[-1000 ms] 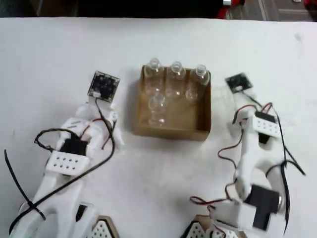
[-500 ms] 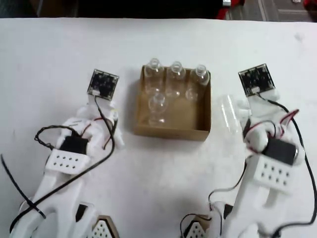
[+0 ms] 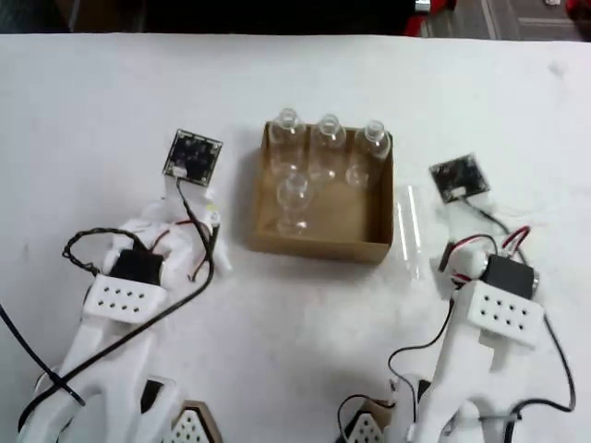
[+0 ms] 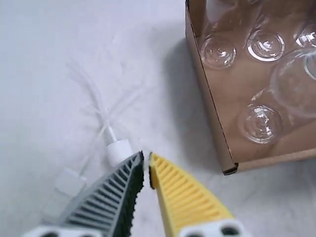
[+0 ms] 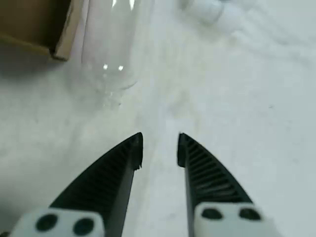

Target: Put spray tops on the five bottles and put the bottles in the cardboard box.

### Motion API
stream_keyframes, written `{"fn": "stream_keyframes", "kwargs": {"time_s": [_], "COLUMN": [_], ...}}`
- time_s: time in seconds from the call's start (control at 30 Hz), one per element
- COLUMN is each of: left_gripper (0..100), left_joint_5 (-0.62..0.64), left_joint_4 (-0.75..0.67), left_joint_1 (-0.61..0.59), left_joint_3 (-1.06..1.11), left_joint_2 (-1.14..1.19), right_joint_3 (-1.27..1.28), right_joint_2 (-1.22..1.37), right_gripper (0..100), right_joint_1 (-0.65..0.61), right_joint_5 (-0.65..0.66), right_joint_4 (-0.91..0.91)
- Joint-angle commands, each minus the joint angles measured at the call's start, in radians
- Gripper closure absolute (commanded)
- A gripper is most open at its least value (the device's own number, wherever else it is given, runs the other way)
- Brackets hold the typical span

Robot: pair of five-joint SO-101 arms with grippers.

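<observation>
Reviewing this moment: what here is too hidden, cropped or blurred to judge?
- Left wrist view: the spray tops blur into the white table, so they cannot be counted.
- Right wrist view: the lying bottle is cut off by the picture's edge, so its neck cannot be checked for a top.
- High view: that bottle is too faint against the table to tell which end is the neck.

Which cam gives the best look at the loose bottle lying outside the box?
Right wrist view: the bottle lies close ahead of the pincer, beside the box corner. High view gives a faint outline beside the box.
</observation>
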Motion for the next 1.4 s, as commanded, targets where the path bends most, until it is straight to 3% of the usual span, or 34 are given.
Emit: {"fn": "stream_keyframes", "kwargs": {"time_s": [0.0,0.17,0.43,0.8,1.07,1.37], "left_gripper": [97,97,97,97,97,97], "left_joint_5": [0.008,0.006,0.006,0.006,0.006,0.006], "left_joint_4": [-0.014,-0.107,-0.132,-0.132,-0.132,-0.132], "left_joint_1": [0.013,0.008,0.005,0.005,0.005,0.005], "left_joint_3": [-0.057,0.0,0.015,0.017,0.017,0.017], "left_joint_2": [-0.031,-0.033,-0.035,-0.035,-0.035,-0.035], "right_joint_3": [0.071,0.092,0.169,0.201,0.172,0.137], "right_joint_2": [0.064,0.035,0.018,0.03,0.22,0.303], "right_gripper": [77.2,74.4,74.4,74.5,74.5,87.4], "right_joint_1": [0.005,-0.016,-0.257,-0.262,-0.236,-0.179], "right_joint_5": [-0.014,-0.135,-0.365,-0.377,-0.377,-0.379], "right_joint_4": [-0.024,-0.024,-0.142,-0.228,-0.321,-0.394]}}
